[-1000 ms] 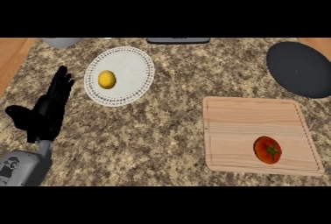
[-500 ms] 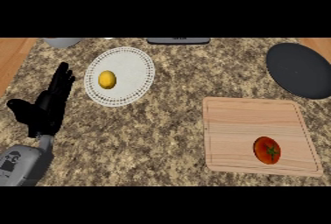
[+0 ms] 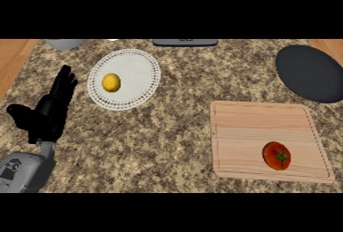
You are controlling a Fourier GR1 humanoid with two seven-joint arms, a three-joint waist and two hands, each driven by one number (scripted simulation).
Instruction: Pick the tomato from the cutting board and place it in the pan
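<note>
The left hand (image 3: 48,115) stood at the left of the counter (image 3: 174,136), its grey forearm entering from the lower left corner; its fingers (image 3: 64,86) were straight and pointed up the view, the thumb spread to the left, and it held nothing and touched no object. Just to the right of the fingertips lay a white plate (image 3: 137,88) with a dotted rim, carrying a small yellow fruit (image 3: 111,82) left of its centre. The right hand did not show in the head view. Across the counter, in the lower right, lay the board (image 3: 264,131), a pale wooden rectangle with a groove round its edge. The tomato (image 3: 276,155) sat on the board, in its lower right part, red with a green stem facing up, well apart from the hand. The pan (image 3: 310,72), dark and round, lay above the board near the right edge, apart from it, partly cut off by the view's edge. Along the top edge appeared part of a grey bowl (image 3: 65,43) at the left and a dark flat object (image 3: 185,42) near the middle
</note>
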